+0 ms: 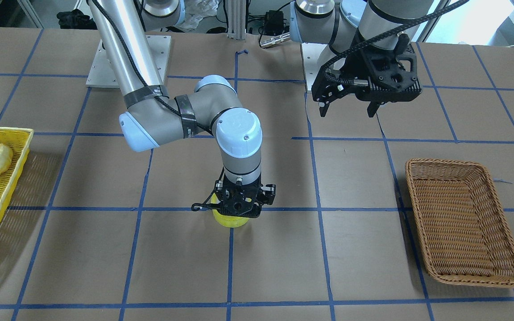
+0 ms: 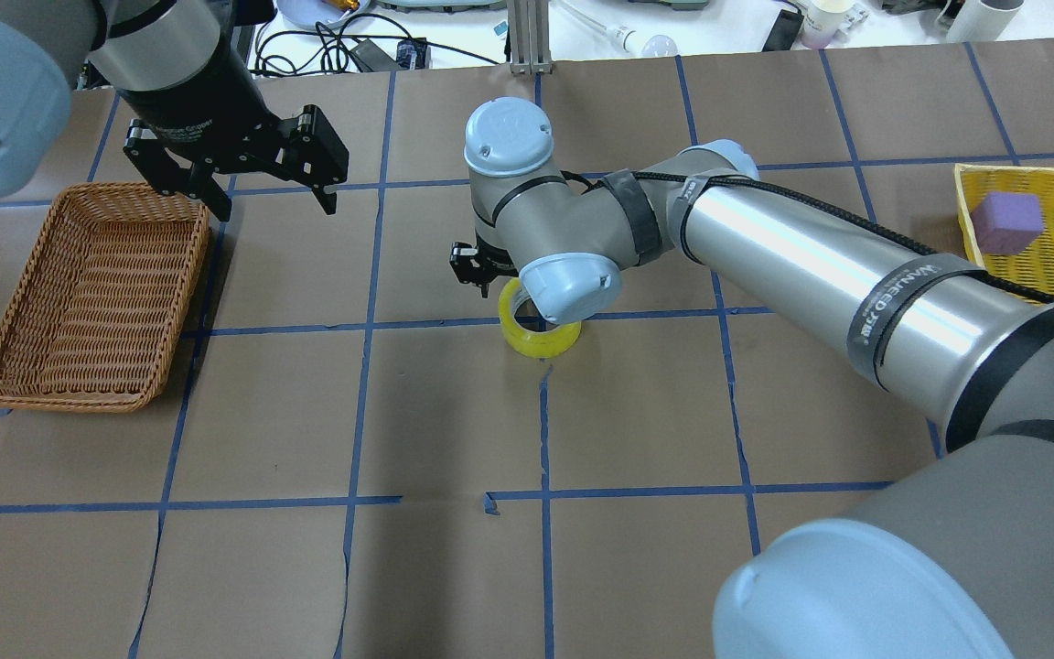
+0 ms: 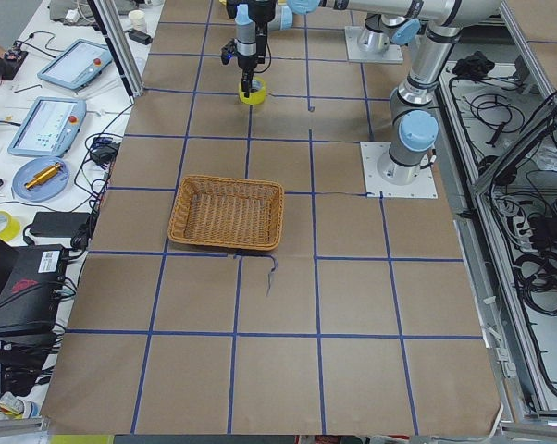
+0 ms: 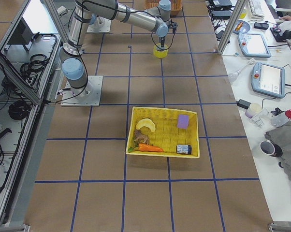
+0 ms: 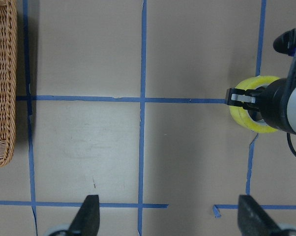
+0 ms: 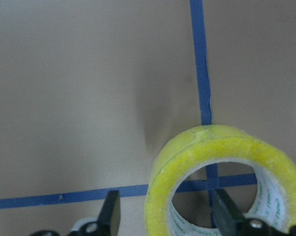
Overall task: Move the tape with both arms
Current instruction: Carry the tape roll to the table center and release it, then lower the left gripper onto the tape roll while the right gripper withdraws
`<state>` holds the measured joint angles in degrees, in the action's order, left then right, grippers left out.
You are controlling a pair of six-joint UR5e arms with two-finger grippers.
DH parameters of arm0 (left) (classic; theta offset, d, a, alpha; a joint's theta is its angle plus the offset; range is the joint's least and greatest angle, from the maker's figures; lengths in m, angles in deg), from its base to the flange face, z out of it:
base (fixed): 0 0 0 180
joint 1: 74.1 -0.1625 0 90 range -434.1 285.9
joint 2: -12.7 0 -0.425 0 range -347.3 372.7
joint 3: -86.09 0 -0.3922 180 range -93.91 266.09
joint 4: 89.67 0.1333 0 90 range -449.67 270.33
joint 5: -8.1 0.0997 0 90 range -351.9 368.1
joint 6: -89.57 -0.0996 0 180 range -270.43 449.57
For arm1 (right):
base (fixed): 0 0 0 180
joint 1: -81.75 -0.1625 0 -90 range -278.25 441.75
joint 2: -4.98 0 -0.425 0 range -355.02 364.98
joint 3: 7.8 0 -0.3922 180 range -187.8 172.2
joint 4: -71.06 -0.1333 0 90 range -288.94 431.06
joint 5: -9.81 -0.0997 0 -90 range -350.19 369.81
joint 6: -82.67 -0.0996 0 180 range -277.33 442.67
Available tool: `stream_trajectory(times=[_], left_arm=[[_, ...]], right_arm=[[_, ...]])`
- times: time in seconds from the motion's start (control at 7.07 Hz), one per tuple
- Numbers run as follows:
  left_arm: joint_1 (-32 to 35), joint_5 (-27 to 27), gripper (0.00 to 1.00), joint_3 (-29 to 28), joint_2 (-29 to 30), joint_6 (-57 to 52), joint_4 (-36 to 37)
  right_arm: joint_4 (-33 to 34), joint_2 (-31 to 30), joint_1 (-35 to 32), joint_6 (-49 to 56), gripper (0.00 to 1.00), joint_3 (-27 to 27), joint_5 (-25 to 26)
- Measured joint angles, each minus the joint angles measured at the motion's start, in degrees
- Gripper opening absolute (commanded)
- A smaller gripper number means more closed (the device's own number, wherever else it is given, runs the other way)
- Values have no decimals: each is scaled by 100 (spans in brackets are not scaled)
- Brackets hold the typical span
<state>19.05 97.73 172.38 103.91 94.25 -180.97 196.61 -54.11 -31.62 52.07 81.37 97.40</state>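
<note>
Now | tape (image 6: 217,145): glossy yellow ring | basket (image 1: 462,223): woven wicker, rectangular

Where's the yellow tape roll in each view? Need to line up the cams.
Front-facing: tape just below centre.
Overhead: centre.
Exterior left: top, left of centre.
Exterior right: top centre.
Left wrist: right edge, mid-height.
Right wrist: bottom right, close up.
Shared landmark: blue line crossing at the roll.
</note>
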Motion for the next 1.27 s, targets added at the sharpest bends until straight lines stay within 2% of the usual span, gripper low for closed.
stream_trajectory(times=[0.28, 0.71, 1.13, 1.27], left_arm=[[-4, -178, 100, 267, 246, 60, 475], [286, -681, 100, 1296, 1091, 1432, 2246], [949, -946, 100, 1430, 2071, 2782, 3378], [1121, -942, 87, 1428, 2279, 3030, 3544]], right_arm=[[-750, -649, 509, 637, 100, 20, 87], [-2498, -1883, 1904, 2521, 100, 55, 134], [-3162, -2479, 2589, 3521, 100, 85, 220], [-3282, -2671, 2627, 3565, 100, 106, 261]])
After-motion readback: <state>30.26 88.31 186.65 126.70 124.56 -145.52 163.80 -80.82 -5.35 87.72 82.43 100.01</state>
